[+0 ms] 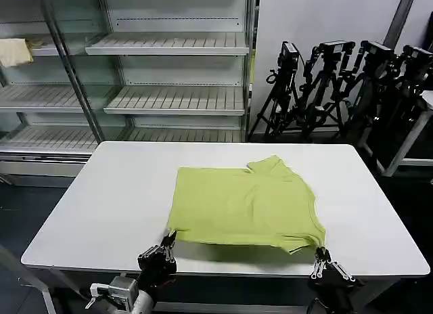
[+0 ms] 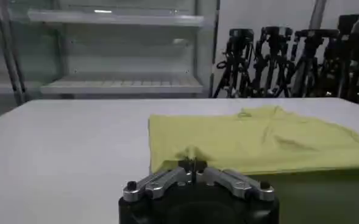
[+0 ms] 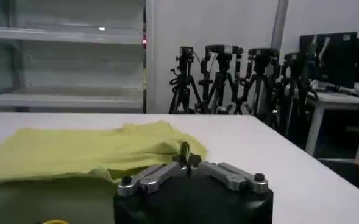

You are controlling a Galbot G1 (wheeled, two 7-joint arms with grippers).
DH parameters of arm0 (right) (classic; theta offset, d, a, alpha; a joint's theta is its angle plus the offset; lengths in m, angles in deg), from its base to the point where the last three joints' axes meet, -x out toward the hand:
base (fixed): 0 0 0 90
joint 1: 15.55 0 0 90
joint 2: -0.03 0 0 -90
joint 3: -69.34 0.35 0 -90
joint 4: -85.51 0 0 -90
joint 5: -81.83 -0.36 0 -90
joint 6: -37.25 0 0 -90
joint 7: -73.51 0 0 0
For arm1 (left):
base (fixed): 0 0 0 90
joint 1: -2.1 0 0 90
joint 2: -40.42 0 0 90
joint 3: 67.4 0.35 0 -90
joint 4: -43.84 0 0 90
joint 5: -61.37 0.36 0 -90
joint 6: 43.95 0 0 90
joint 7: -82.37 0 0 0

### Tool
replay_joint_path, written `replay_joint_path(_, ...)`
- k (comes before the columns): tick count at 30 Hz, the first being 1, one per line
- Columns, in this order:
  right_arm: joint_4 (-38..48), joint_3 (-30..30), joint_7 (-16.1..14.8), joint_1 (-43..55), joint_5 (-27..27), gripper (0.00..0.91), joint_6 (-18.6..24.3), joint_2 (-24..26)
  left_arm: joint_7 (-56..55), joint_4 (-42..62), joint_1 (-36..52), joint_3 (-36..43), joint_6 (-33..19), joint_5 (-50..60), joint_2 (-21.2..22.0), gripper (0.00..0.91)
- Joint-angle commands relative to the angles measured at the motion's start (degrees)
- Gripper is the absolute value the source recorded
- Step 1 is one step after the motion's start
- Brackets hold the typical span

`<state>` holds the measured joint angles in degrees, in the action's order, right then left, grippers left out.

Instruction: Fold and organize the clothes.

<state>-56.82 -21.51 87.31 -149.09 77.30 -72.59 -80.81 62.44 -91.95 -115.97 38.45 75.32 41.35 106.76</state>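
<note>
- The lime T-shirt [image 1: 247,206] is lying folded on the white table [image 1: 108,206] with its near side raised off it, roughly in the middle and a bit toward the near edge.
- Left gripper [image 1: 168,242] is raised above the near table edge. Its jaws are pressed together, with the shirt's near-left corner just ahead of the tips; can't really tell if any fabric is nipped between them.
- In the left wrist view that gripper [image 2: 192,164] has the shirt [image 2: 258,143] spreading out beyond and off to one side of its tips.
- Right gripper [image 1: 320,254] is at the near edge too, jaws closed, and the shirt's near-right corner is right by the tips.
- From the right wrist view, the gripper [image 3: 186,159] looks at the shirt [image 3: 88,149] just past it.
- Shelving [image 1: 169,63] and tripods [image 1: 338,84] stand well beyond both.
</note>
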Motion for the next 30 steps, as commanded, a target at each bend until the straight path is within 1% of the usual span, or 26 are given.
replay_joint_path(1, 2.73, 2.4, 0.11, 6.13, -3.29, 0.0, -0.85, 3.04, 0.88, 3.62, 4.66, 1.17, -0.58, -0.04, -2.37, 0.04)
replay_joint_path(2, 3.12, 2.61, 0.14, 6.55, -3.55, 0.0, -0.92, 3.29, 0.91, 4.04, 5.17, 1.31, -0.58, -0.08, -2.55, 0.05)
replay_joint_path(7, 6.5, 3.23, 0.11, 10.03, -5.8, 0.0, -1.94, 5.65, 1.43, 7.19, 9.1, 2.16, -0.54, -0.46, -3.73, 0.04)
replay_joint_path(16, 11.19, 1.54, -0.46, 14.86, -7.11, 0.0, -3.66, 9.06, 1.91, 12.15, 15.4, 3.09, -0.76, -0.57, -5.86, 0.05)
replay_joint_path(21, 13.88, 0.69, -0.29, 17.55, -7.78, 0.0, -4.27, 9.25, 2.07, 14.64, 17.24, 3.6, -0.81, 0.02, -6.02, 0.05)
replay_joint_path(30, 17.69, -1.92, -0.34, 20.5, -6.76, 0.0, -4.2, 8.58, 2.18, 16.45, 18.32, 5.02, -1.84, 2.03, -5.01, 0.06)
